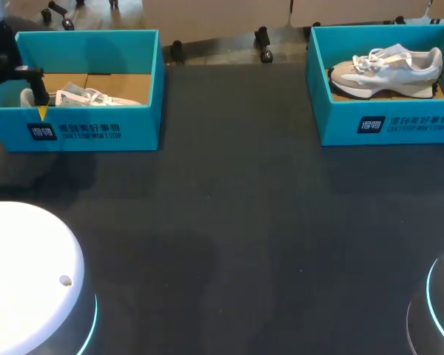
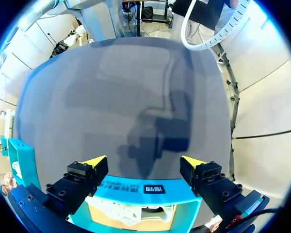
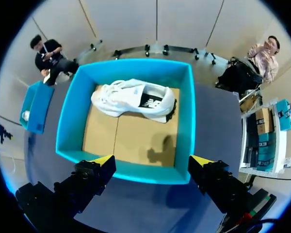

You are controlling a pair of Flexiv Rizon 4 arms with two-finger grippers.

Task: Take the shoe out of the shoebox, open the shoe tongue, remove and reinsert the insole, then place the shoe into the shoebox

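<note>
The left end effector (image 1: 17, 112) hung with its two yellow-tipped fingers spread wide and nothing between them, above the left end of the left shoebox (image 1: 96, 132); in its wrist view the near wall of that box, with its printed label, lay just under the fingertips, and the dark worktop (image 1: 229, 222) stretched ahead of them; inside the box a white shoe (image 1: 81, 97) with loose laces lay toward the near wall, brown cardboard floor bare behind it; this box stood at the worktop's far left corner.

The right end effector (image 3: 153, 160) was likewise open and gripped nothing; only a bit of it showed at the right edge of the head view; in its wrist view it hovered above the right shoebox (image 3: 70, 116), its fingertips over the box's nearer wall; a white and beige shoe (image 3: 133, 99) sat upright inside, close to the wall farthest from the fingers, its dark inside showing; bare cardboard floor lay between the shoe and the wall under the fingertips; in the head view this box stood at the worktop's far right corner, the shoe's toe pointing toward the left box; the two boxes were well apart.
</note>
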